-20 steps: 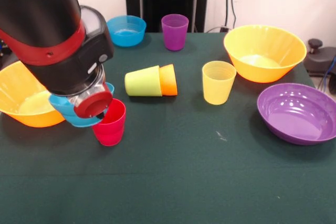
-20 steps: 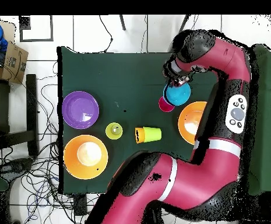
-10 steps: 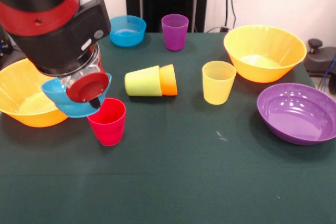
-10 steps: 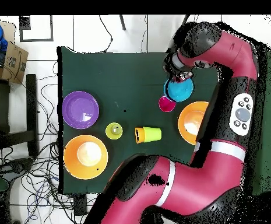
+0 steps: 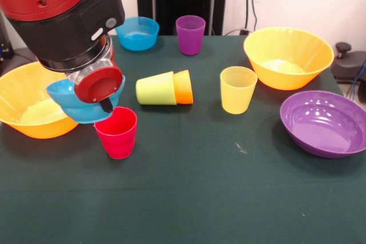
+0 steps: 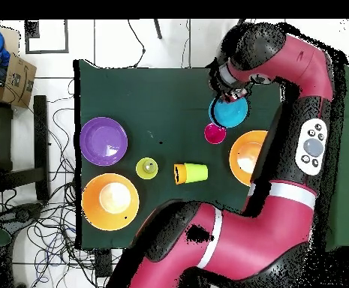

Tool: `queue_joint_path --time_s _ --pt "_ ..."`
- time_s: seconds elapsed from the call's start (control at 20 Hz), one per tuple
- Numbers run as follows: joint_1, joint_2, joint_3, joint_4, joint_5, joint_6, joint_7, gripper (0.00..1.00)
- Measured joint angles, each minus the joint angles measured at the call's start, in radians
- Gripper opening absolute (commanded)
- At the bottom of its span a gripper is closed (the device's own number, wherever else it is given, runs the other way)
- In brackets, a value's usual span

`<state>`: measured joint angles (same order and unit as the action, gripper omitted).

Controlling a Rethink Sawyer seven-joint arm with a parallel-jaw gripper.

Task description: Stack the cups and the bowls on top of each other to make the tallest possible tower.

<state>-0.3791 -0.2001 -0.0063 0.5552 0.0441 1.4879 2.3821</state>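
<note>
Red cup (image 5: 117,132) standing nearest on the bench (image 5: 200,198). Pincer (image 5: 106,106) clamping the cyan bowl (image 5: 80,104) by its rim, bowl hanging at the cup's 10 o'clock, above it. Orange cup lying nested in the lime cup behind; blue bowl (image 5: 137,32) farthest.

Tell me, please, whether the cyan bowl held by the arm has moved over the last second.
Yes. The cyan bowl has risen and drifted left in the front view, away from the red cup, which stayed put; it now hangs beside and above the cup's rim.
</note>
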Motion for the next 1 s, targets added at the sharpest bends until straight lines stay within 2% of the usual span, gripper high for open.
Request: queue_joint_path --time_s 0.55,1.0 --pt "0.023 0.002 0.0 0.0 0.05 0.0 0.0 0.0" --pt "0.029 0.017 -0.002 0.0 0.067 0.0 0.0 0.0"
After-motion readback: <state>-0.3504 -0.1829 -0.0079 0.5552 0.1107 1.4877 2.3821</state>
